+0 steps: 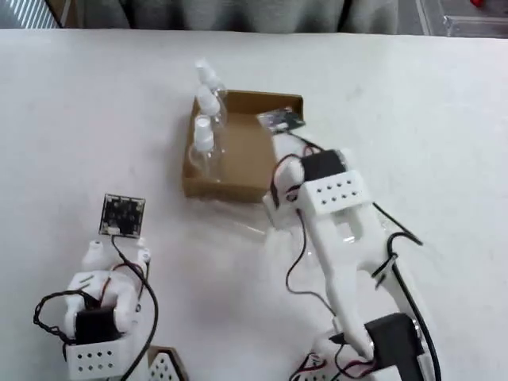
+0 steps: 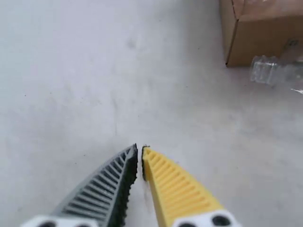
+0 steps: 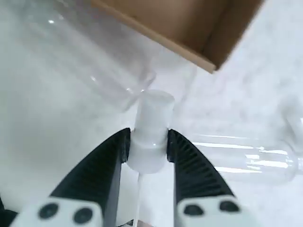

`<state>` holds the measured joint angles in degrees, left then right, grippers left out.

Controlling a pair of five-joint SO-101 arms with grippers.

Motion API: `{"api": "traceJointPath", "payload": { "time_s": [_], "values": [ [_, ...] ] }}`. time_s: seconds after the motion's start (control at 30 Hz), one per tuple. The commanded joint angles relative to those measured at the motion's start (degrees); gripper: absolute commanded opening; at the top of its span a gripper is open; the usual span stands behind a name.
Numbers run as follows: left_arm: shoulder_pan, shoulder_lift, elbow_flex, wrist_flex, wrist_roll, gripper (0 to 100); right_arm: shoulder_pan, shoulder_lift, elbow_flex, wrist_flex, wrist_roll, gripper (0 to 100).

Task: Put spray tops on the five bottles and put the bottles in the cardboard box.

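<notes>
The cardboard box point(image 1: 246, 155) lies open at mid-table, and three clear bottles with white spray tops point(image 1: 204, 136) stand along its left side. My right gripper point(image 3: 147, 146) is shut on a white spray top point(image 3: 150, 137), holding it near the base of a clear bottle point(image 3: 94, 61) lying in front of the box point(image 3: 189, 23). A second clear bottle point(image 3: 241, 153) lies beside it. The right arm point(image 1: 333, 206) hangs over the box's front right corner. My left gripper point(image 2: 140, 152) is shut on nothing above bare table. Beyond it are the box corner point(image 2: 251, 38) and a bottle neck point(image 2: 265, 71).
The left arm point(image 1: 99, 317) sits near the table's front left, well away from the box. Open white table point(image 1: 95, 111) lies to the left and behind the box. Loose black and red cables point(image 1: 302, 254) run along the right arm.
</notes>
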<state>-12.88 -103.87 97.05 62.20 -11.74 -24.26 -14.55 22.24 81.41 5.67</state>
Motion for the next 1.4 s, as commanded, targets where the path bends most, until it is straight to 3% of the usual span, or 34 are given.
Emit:
{"api": "traceJointPath", "payload": {
  "time_s": [0.0, 0.17, 0.4, 0.6, 0.73, 0.9, 1.0, 1.1, 1.2, 1.27, 1.37],
  "values": [
    [-0.57, -0.57, -0.09, 0.26, -0.53, 2, -9.10, -2.42, -1.93, -0.13, 1.41, 1.9],
    [-0.57, -0.57, -0.09, 0.00, -0.53, 2, -19.56, -2.42, 1.32, -6.81, 1.49, 1.8],
    [-0.57, -0.57, -0.09, -0.09, -0.62, 2, -25.01, -2.42, 12.84, -24.48, 1.49, 2.1],
    [-0.48, -0.57, -0.09, -0.09, -0.62, 2, -27.91, -2.95, 15.74, -25.89, 1.41, 18.3],
    [-0.48, -0.57, -0.09, -0.09, -0.62, 2, -25.63, -3.12, 12.92, -20.09, 1.67, 25.0],
    [-0.48, -0.57, -0.09, -0.09, -0.62, 2, -20.00, -3.12, 8.97, -14.20, 1.93, 25.0],
    [-0.48, -0.57, -0.09, -0.09, -0.62, 2, -17.27, -2.77, 9.05, -14.02, 2.02, 17.9],
    [-0.31, -0.57, -0.09, -0.09, -0.26, 2, -15.34, -2.51, 9.05, -14.46, 2.02, 2.1],
    [-0.04, -0.75, -0.09, -0.09, 0.26, 3, -12.35, -2.51, 9.76, -16.22, 2.02, 4.5],
    [-0.04, -0.75, -0.53, -0.09, 4.66, 3, -9.19, -2.68, 11.69, -20.35, 2.11, 3.1],
    [1.01, -0.75, -0.97, -0.09, 18.37, 3, -5.49, -2.51, 14.07, -25.36, 5.98, 2.6]
  ]
}}
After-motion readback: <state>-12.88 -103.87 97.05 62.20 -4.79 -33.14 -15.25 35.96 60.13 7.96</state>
